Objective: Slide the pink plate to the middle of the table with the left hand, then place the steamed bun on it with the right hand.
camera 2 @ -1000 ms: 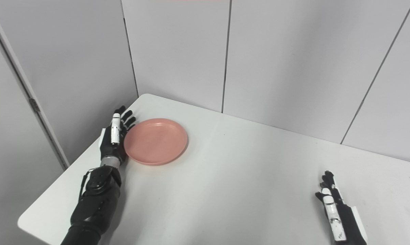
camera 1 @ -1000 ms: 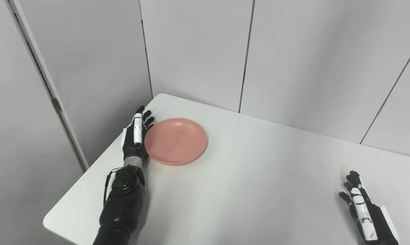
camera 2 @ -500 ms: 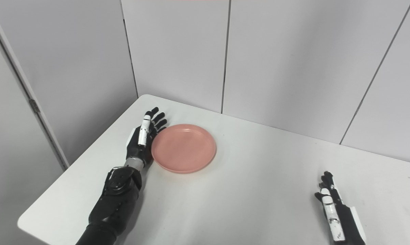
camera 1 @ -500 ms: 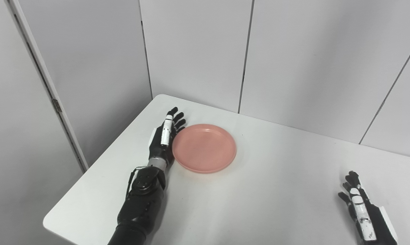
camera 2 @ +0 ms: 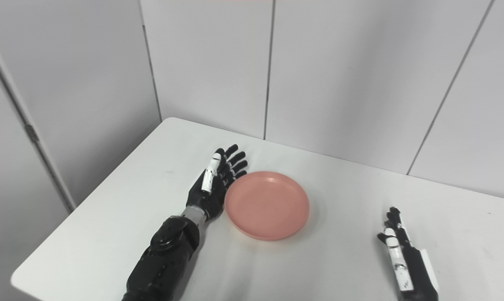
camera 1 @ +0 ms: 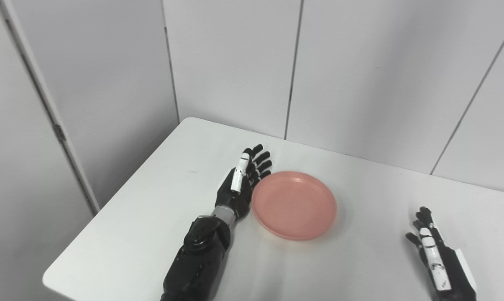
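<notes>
Two robot hands at work: the left robot hand (camera 1: 240, 186), fingers spread and gripping nothing, presses edge-on against the pink plate (camera 1: 294, 205) mid-table (camera 1: 122, 234); the right robot hand (camera 1: 438, 255) waits open. An off-centre push could spin the plate aside. No bun visible.

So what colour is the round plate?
The round plastic plate is plain salmon pink; clearest in the left eye view.
</notes>
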Available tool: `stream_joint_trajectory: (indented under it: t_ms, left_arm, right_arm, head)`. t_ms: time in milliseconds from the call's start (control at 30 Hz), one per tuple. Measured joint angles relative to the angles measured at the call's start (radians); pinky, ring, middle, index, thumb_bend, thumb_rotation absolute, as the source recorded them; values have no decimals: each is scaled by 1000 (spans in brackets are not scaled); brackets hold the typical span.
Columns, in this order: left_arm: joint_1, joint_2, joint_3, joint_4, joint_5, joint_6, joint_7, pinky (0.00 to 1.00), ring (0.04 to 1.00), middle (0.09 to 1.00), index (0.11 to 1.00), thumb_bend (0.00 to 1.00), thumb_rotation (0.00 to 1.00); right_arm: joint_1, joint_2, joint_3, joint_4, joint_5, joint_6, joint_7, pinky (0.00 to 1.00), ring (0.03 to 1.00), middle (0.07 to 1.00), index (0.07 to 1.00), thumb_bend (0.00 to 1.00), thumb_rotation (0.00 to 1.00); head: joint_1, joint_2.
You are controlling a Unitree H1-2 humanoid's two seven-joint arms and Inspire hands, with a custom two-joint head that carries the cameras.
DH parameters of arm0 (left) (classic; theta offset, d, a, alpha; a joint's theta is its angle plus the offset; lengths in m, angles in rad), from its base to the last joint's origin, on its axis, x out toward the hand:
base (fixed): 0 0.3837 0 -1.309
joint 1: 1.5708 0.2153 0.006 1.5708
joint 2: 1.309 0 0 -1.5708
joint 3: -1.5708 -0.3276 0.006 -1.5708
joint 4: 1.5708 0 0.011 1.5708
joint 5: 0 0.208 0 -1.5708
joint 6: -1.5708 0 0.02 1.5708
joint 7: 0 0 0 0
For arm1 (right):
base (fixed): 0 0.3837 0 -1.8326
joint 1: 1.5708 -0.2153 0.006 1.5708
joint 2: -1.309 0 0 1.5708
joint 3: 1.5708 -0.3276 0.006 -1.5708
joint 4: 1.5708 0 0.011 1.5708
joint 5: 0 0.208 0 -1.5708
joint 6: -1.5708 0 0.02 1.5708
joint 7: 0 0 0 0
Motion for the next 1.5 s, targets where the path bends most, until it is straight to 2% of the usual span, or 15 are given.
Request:
stream_joint_trajectory:
  t_ms: [100, 267, 600, 933, 1367, 1500]
  left_arm:
    - [11, -22, -23, -4, -12, 3, -42, 983, 957, 961, 954, 401, 1000]
    - [22, -42, -54, -5, -45, 33, -110, 968, 953, 956, 951, 399, 1000]
    - [68, -62, -97, -72, -74, 103, -161, 952, 938, 944, 943, 422, 1000]
    - [78, -47, -97, -82, -87, 113, -195, 939, 937, 941, 934, 432, 1000]
    - [78, -29, -91, -80, -97, 115, -205, 935, 931, 935, 922, 434, 1000]
    - [74, -20, -89, -72, -96, 112, -205, 925, 917, 921, 912, 435, 1000]
  right_arm:
    - [0, 3, 5, 0, -14, 0, -10, 1000, 1000, 1000, 1000, 146, 1000]
    - [0, 4, 13, 0, -40, -5, -18, 1000, 1000, 1000, 1000, 183, 1000]
    - [0, 25, 15, 2, -59, -6, -33, 1000, 1000, 1000, 1000, 217, 1000]
    - [-4, 39, 22, 6, -83, -6, -52, 999, 1000, 1000, 1000, 267, 1000]
    - [-5, 55, 19, 5, -98, -6, -62, 1000, 1000, 1000, 1000, 263, 1000]
    - [-6, 69, 11, 5, -104, -6, -88, 965, 987, 992, 993, 279, 1000]
  head:
    - [-32, 5]
    - [-66, 11]
    - [-169, 28]
    - [-230, 35]
    - [-281, 38]
    - [-311, 32]
